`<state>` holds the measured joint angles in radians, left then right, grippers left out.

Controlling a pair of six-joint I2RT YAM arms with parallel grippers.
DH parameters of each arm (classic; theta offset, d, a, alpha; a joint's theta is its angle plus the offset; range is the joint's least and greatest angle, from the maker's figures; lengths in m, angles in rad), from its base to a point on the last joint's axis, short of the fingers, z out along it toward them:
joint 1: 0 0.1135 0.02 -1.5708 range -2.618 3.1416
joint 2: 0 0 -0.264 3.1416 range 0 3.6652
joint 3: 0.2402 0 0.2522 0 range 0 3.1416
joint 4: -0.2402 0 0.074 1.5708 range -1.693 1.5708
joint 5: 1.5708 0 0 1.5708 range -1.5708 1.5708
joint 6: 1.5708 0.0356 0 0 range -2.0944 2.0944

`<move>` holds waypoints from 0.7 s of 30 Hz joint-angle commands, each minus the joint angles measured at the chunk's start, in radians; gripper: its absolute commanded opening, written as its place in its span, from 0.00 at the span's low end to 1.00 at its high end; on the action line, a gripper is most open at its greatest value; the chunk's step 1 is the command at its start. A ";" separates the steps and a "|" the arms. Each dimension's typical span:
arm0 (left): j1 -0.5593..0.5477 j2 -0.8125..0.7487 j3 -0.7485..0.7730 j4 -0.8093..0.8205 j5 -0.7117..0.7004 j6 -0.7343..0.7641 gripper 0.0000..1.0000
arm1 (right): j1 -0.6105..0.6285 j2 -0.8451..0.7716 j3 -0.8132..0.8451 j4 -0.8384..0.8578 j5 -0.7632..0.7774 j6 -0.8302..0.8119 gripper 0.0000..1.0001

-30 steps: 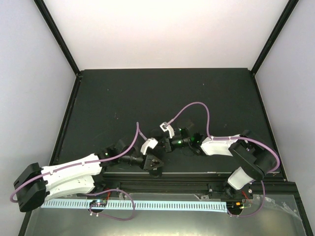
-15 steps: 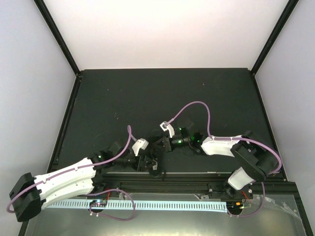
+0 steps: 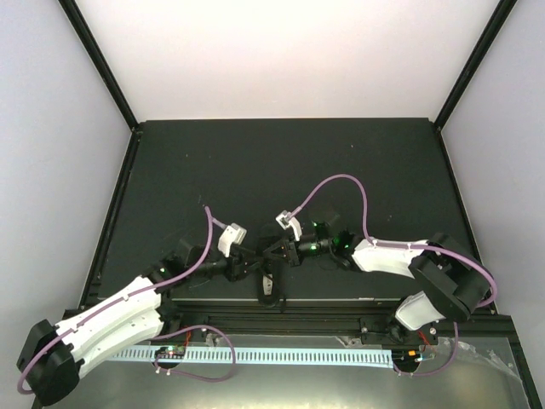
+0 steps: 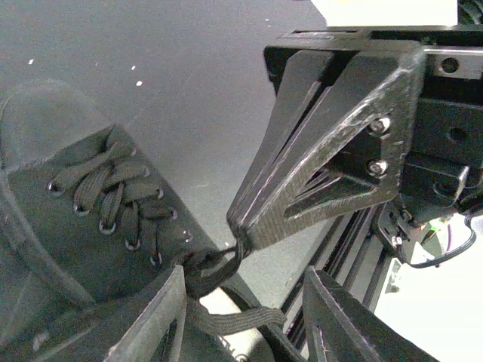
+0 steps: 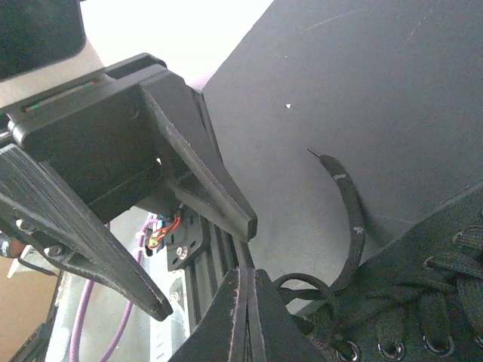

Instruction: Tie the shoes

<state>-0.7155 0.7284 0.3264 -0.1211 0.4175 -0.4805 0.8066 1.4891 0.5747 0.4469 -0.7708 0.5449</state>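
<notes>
**Shoe and laces.** Small narrow black fabric shoe (image 4: 68,219) lies on the dark matte worktop (image 4: 189,83). It sits beneath the left tool (image 4: 245,273), off toward one finger's side, with its toe pointing away from that tool. Thin flat black laces (image 4: 113,200) cross through metal eyelets. The lacing ends in a loose lace bunch (image 4: 205,270) right beside that same finger. A free lace end (image 5: 351,219) trails ahead of the right tool (image 5: 245,283) onto the worktop, away from the shoe.

**Right tool.** Fingers are pressed together, pinching a strand of the lace bunch at the very tip. The strand looks slack.

**Left tool.** Fingers are spread and hold nothing. The right tool's tip and the lace bunch sit between its two fingers, and a flat strand crosses the gap lower down.

**Judgement.** The step in hand is a second grasp at the knot, the left tool taking its own strand while the right one holds. No bow is visible, so the tying looks early.

**To do it well:**
- Lower the left tool until only the one flat strand sits between its pads, clear of the right tool's tip. Close only then.
- Pull the two tools apart low and evenly. The shoe looks light and would likely slide toward whichever pulls harder.
- Mind the free lace end: it should not get trapped under either tool.
</notes>
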 commanded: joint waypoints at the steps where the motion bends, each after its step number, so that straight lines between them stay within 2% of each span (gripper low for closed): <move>1: 0.028 0.041 -0.009 0.124 0.087 0.090 0.42 | 0.008 -0.023 -0.010 0.032 -0.036 -0.037 0.02; 5: 0.034 0.092 0.005 0.128 0.152 0.111 0.38 | 0.009 -0.018 -0.014 0.035 -0.034 -0.037 0.02; 21: 0.036 0.173 0.007 0.176 0.156 0.140 0.16 | 0.010 -0.001 -0.009 0.045 -0.035 -0.024 0.02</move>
<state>-0.6865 0.8902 0.3210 0.0074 0.5423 -0.3656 0.8093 1.4868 0.5648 0.4480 -0.7891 0.5293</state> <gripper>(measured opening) 0.192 0.028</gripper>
